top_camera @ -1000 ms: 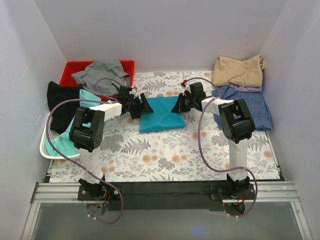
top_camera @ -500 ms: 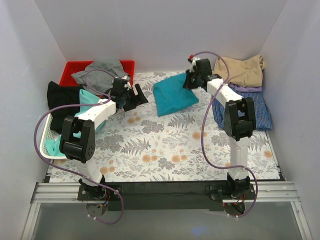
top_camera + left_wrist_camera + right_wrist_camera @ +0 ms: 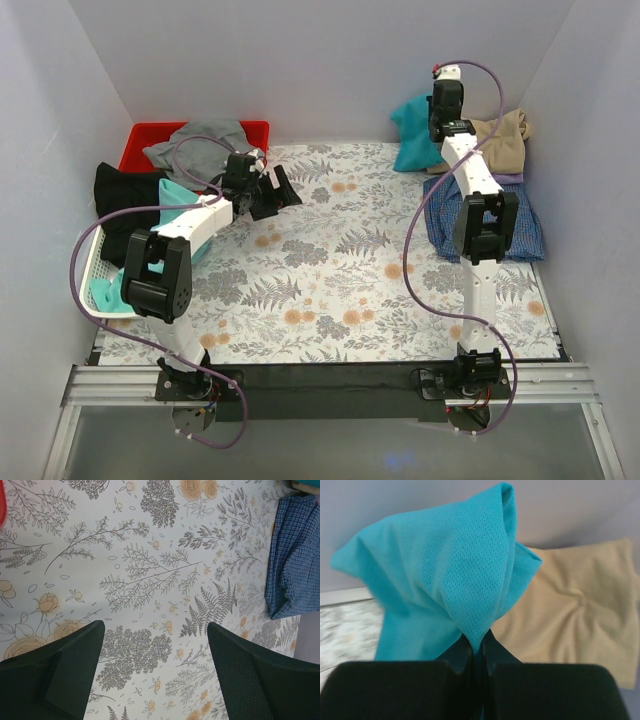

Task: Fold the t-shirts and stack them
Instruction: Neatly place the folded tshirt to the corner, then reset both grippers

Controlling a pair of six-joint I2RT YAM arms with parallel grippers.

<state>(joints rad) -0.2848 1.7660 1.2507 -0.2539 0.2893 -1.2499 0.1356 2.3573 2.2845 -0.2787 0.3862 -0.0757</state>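
My right claw (image 3: 476, 647) pinches the teal shirt (image 3: 450, 565) by one small bit, up in the air near the tan shirt (image 3: 575, 610). It could slip or fall open. My left claw (image 3: 152, 630) is spread wide over the table (image 3: 150, 560), holding nothing.

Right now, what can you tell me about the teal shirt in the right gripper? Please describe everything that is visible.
The teal shirt is bright blue-green cloth with a fine mesh knit. It is bunched into soft folds, not flat, and the right gripper pinches one fold between shut fingers. It is held up at the far right of the table, just left of the tan shirt. Whether its lower end touches anything I cannot tell.
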